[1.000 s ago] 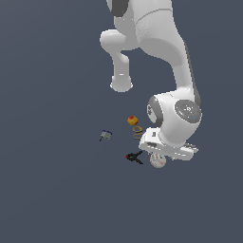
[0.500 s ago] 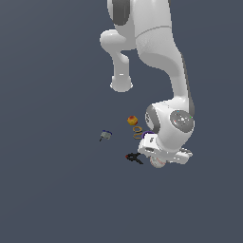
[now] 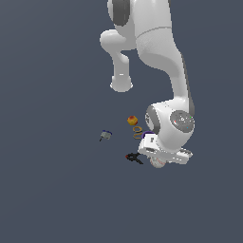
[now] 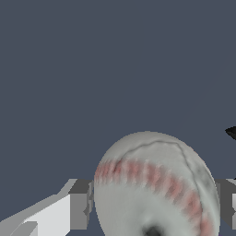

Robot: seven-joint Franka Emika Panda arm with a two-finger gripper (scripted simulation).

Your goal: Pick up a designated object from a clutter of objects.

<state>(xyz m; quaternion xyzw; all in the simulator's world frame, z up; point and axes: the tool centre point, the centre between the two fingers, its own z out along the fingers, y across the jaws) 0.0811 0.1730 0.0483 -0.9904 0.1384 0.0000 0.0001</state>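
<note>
The designated object, a white baseball (image 4: 156,179) with red stitching, fills the lower part of the wrist view. It sits between my gripper's (image 4: 154,205) two fingers (image 4: 80,203), which stand close on either side of it. The jaws are open around the ball, and it still rests on the floor. In the exterior view the baseball (image 3: 156,163) peeks out under my hand (image 3: 163,154). Around it lies the clutter of objects: a black-and-red clamp (image 3: 134,157), yellowish rings (image 3: 137,132), an orange-yellow ball (image 3: 132,120), a blue-grey piece (image 3: 105,135) and a sliver of purple cup (image 3: 146,134).
The clamp lies just beside the baseball toward the exterior view's left, and its black tip (image 4: 232,132) shows in the wrist view. The arm's base (image 3: 121,85) stands behind the clutter. The floor is plain dark grey.
The hand has come down over the baseball, so the ball now sits between the fingers. The ball and the other items have not moved.
</note>
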